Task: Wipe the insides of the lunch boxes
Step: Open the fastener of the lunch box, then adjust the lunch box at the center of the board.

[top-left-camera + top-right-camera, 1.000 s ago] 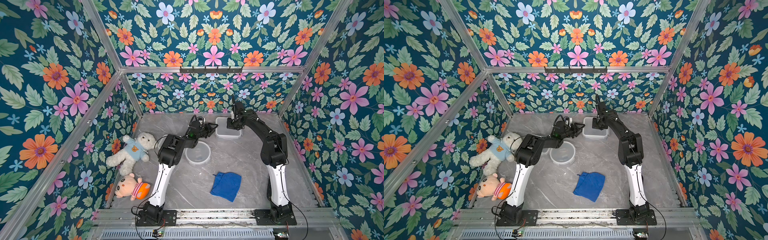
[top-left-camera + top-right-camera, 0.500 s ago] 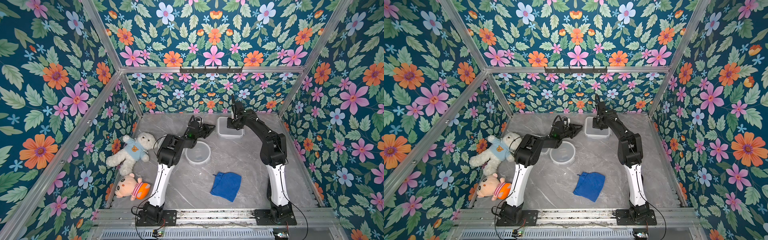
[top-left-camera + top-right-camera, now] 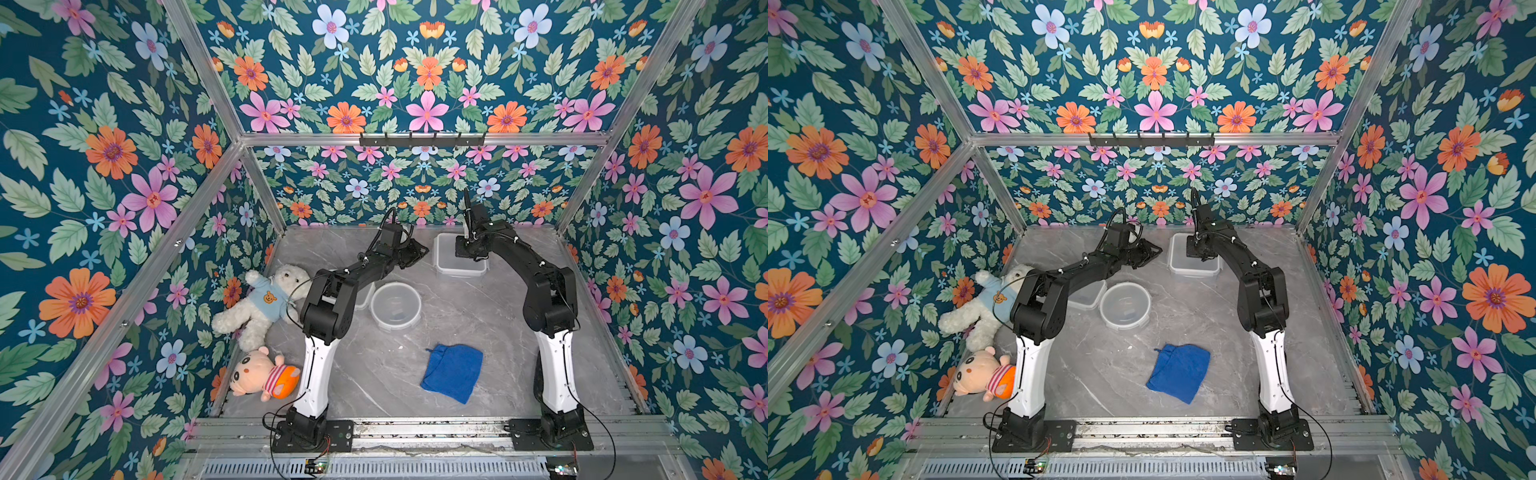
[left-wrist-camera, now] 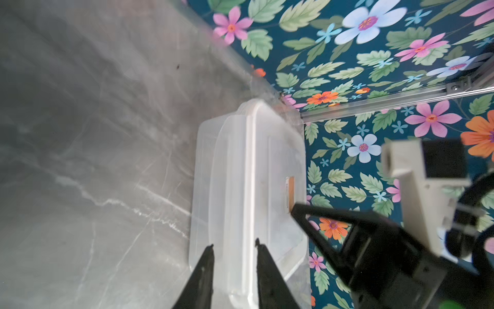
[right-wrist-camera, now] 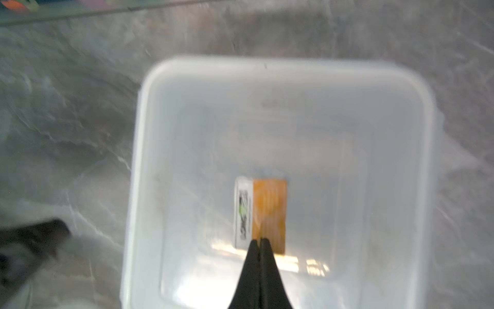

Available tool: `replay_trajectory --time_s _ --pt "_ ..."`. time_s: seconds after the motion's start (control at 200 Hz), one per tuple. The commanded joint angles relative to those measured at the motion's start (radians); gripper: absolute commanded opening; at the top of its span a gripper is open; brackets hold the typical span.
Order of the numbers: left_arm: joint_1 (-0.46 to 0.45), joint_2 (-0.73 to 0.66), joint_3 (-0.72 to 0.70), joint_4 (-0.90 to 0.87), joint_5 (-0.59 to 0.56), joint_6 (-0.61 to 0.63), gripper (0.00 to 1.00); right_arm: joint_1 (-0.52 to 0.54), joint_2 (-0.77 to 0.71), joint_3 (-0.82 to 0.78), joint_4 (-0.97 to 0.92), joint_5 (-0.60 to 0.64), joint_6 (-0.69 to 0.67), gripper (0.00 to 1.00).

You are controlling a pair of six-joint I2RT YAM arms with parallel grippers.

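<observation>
Right hand: clenched, nothing in it. Its tips point down inside the square tub, over the orange-and-white label on the base. That wrist view is blurred, so I can't tell if the tips touch the base.

Left hand: released, fingers apart, at the square tub's left wall. The tub's rim lines up with the gap; contact is unclear. In both top views it sits just left of the tub.

Square tub: upright, far centre of the grey surface, close to the back wall.

Round tub: nearer and left of the square one, apart from it, mid-surface.

Small tub: just left of the round tub, mostly under the left arm.

Cloth: blue, flat on the near part of the surface between the two arms, well apart from all tubs and both hands.

Teddy and doll: left edge, the doll nearer.
</observation>
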Motion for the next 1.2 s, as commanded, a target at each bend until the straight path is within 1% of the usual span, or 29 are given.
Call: replay_trajectory --time_s 0.0,0.055,0.095,0.14,0.2,0.235,0.305,0.35,0.455,0.505,0.635,0.805,0.9,0.985,1.115,1.195 --pt "0.002 0.053 0.139 -0.119 -0.082 0.136 0.45 0.007 -0.116 -0.094 -0.034 0.028 0.02 0.0" --pt "0.004 0.107 0.243 -0.147 -0.094 0.155 0.52 0.007 -0.19 -0.177 -0.007 0.069 0.034 0.0" --pt "0.005 0.147 0.318 -0.163 -0.103 0.16 0.59 0.003 -0.234 -0.226 0.0 0.105 0.037 0.0" --pt "0.008 0.19 0.388 -0.163 -0.106 0.165 0.63 -0.003 -0.266 -0.256 -0.017 0.138 0.042 0.0" --pt "0.009 0.243 0.455 -0.132 -0.11 0.174 0.67 -0.005 -0.294 -0.28 -0.046 0.147 0.042 0.0" --pt "0.009 0.264 0.468 -0.095 -0.109 0.182 0.68 -0.005 -0.312 -0.304 -0.052 0.134 0.042 0.0" --pt "0.009 0.297 0.459 0.003 -0.105 0.183 0.71 0.003 -0.344 -0.372 -0.034 0.055 0.069 0.0" --pt "0.01 0.322 0.466 0.056 -0.099 0.178 0.74 0.014 -0.353 -0.417 -0.02 0.044 0.091 0.0" --pt "0.011 0.381 0.499 0.174 -0.075 0.147 0.77 0.024 -0.34 -0.469 -0.026 0.067 0.123 0.0" --pt "0.01 0.405 0.509 0.244 -0.056 0.118 0.8 0.021 -0.325 -0.474 -0.026 0.1 0.117 0.0" --pt "0.007 0.458 0.541 0.336 -0.04 0.057 0.85 -0.021 -0.222 -0.411 -0.025 0.124 0.109 0.0" --pt "0.006 0.479 0.536 0.383 0.029 0.007 0.85 -0.088 -0.075 -0.273 0.001 0.113 0.079 0.0" --pt "0.005 0.462 0.493 0.389 0.087 -0.013 0.79 -0.109 0.0 -0.169 -0.006 0.091 0.061 0.0" --pt "0.004 0.414 0.393 0.411 0.127 -0.027 0.75 -0.127 0.054 -0.086 -0.02 0.075 0.06 0.0" --pt "0.003 0.31 0.205 0.454 0.146 -0.026 0.67 -0.14 0.119 0.011 -0.027 0.046 0.049 0.0" --pt "-0.001 0.259 0.13 0.443 0.17 -0.022 0.61 -0.146 0.175 0.104 -0.068 0.044 0.041 0.0"
